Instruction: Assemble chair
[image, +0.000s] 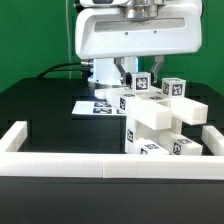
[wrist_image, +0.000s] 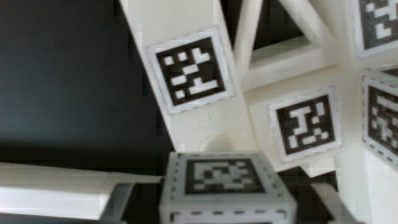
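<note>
White plastic fills the wrist view, and the fingers (wrist_image: 217, 200) sit closed tight on a tagged block (wrist_image: 221, 180), dark pads just visible either side of it. That block looks like a separate chair part, a small whole cube. Out from the grip, the chair (image: 163, 122) stands as a chunky stack on the black tabletop (image: 45, 110), directly under the arm, with tagged bars (wrist_image: 192, 70) running away from the fingers on a slant. In the exterior view the assembly sits toward the right, just inside the white border rail (image: 110, 167), with the marker board (image: 100, 104) lying behind it. My read: the held piece's axis points straight into the structure, so alignment decides the next move.
</note>
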